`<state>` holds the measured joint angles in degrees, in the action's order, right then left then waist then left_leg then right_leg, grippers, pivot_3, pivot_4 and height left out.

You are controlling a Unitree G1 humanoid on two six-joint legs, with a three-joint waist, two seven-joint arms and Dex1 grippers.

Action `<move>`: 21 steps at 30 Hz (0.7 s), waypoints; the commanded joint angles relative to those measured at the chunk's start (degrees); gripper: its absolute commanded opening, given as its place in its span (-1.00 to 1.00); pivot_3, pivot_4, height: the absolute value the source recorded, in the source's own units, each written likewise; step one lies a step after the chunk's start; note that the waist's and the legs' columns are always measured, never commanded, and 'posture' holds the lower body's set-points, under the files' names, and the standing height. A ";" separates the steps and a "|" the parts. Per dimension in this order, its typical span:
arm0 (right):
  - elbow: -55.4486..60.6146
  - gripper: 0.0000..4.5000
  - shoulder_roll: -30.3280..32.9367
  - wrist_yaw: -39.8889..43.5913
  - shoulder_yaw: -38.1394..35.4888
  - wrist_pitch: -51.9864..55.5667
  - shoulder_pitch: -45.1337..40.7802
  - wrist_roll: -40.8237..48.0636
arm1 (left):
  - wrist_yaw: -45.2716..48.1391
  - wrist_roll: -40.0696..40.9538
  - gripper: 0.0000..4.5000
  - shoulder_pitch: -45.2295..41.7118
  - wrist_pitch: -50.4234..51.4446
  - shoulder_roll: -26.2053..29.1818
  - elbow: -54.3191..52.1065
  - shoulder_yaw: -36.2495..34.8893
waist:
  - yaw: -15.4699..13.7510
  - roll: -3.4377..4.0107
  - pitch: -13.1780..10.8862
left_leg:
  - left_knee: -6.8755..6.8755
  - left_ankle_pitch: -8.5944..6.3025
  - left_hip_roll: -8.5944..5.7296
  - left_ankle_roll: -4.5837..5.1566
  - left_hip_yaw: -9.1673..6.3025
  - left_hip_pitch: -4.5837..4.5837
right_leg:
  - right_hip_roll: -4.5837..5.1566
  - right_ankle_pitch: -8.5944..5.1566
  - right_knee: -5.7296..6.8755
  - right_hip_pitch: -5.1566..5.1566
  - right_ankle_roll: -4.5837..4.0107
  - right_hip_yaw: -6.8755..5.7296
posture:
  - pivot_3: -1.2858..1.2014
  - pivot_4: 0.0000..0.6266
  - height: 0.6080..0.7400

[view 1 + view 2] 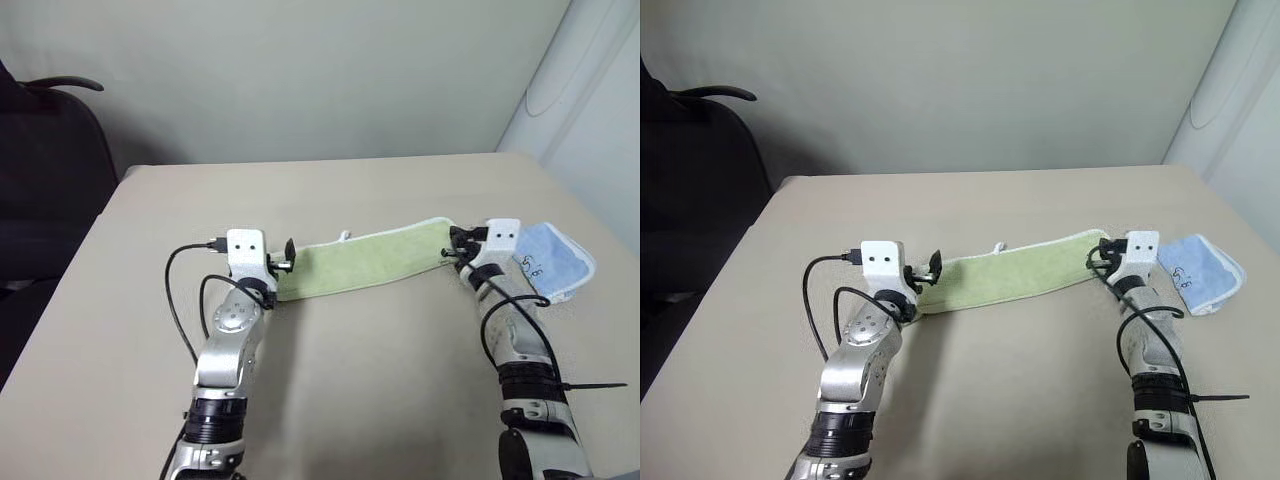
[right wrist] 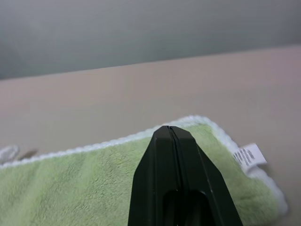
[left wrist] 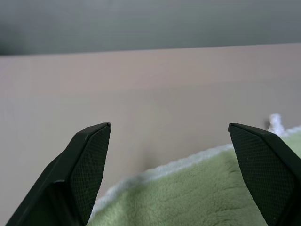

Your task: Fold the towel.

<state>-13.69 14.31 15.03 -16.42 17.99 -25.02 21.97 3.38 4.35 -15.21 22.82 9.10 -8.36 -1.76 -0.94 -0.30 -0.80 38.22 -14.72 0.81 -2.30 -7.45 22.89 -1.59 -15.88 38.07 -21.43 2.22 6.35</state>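
towel (image 1: 372, 259) lies as a long folded strip across the middle of the tan table (image 1: 380, 400), stretched between the two arms, with a light-blue cloth (image 1: 553, 260) just beyond its right end. it looks soft, light and floppy, so it should drape and sag when lifted; the short ends near the white edging seem the best places to take hold. left gripper (image 3: 169, 134) hovers at the left end with its fingers (image 3: 89, 165) spread wide, the edge lying between them, ungripped. right gripper (image 2: 170, 130) sits over the right end with fingers pressed together; whether any cloth is pinched is hard to tell.
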 commanded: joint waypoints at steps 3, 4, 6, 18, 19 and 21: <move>3.64 -0.60 1.72 -2.02 -10.70 15.33 -3.37 15.89 | 11.08 -1.88 0.93 2.05 -7.32 7.76 -3.03 4.81 | -0.12 -0.02 0.02 | -0.06 0.00 0.00 -0.02 0.01 0.00 | -0.04 -0.02 0.01 0.00 -0.03 0.01 | 0.03 -1.00 1.00; 3.62 -0.47 1.92 -2.90 -12.63 18.03 -3.95 18.68 | 13.26 -1.90 0.93 2.66 -8.50 9.32 -3.13 5.60 | -0.19 -0.03 0.03 | -0.06 -0.01 0.00 -0.03 0.01 0.00 | -0.04 -0.03 0.02 0.00 -0.04 0.02 | 0.03 -1.00 1.00; 3.23 -0.17 2.64 -4.97 -16.15 22.65 -5.12 23.42 | 17.57 -0.43 0.93 3.93 -9.99 11.91 -3.58 5.99 | -0.25 -0.03 0.06 | -0.08 -0.01 0.00 -0.05 0.01 0.00 | -0.11 -0.04 0.04 -0.01 -0.07 0.01 | 0.03 -1.00 1.00; -7.36 0.76 7.74 -11.30 -19.88 33.72 -8.42 26.48 | 26.03 2.91 0.93 5.43 -11.00 15.80 -3.96 4.29 | -0.53 -0.05 0.30 | -0.13 -0.05 0.03 -0.08 -0.01 -0.01 | -0.06 -0.06 0.08 -0.02 -0.09 0.02 | 0.03 -1.00 1.00; -8.54 0.76 7.97 -11.24 -19.66 33.98 -8.86 26.28 | 26.13 2.80 0.93 5.47 -11.01 15.89 -4.02 4.31 | -0.53 -0.05 0.31 | -0.13 -0.05 0.03 -0.08 0.00 -0.01 | -0.06 -0.06 0.09 -0.02 -0.09 0.02 | 0.03 -1.00 1.00; -11.49 0.76 8.20 -10.75 -19.31 33.54 -10.10 25.65 | 26.30 2.90 0.93 5.54 -10.83 15.94 -4.17 4.33 | -0.51 -0.04 0.31 | -0.13 -0.06 0.03 -0.07 0.00 -0.01 | -0.06 -0.06 0.09 -0.04 -0.09 0.03 | 0.03 -1.00 1.00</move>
<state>-25.01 21.33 4.02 -35.52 51.84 -33.22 47.73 29.54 7.01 -9.46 12.88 24.62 -9.77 3.31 -1.45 -0.35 -0.49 38.09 -14.78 0.84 -2.37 -7.45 22.88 -1.64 -15.94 38.17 -21.47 2.13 6.38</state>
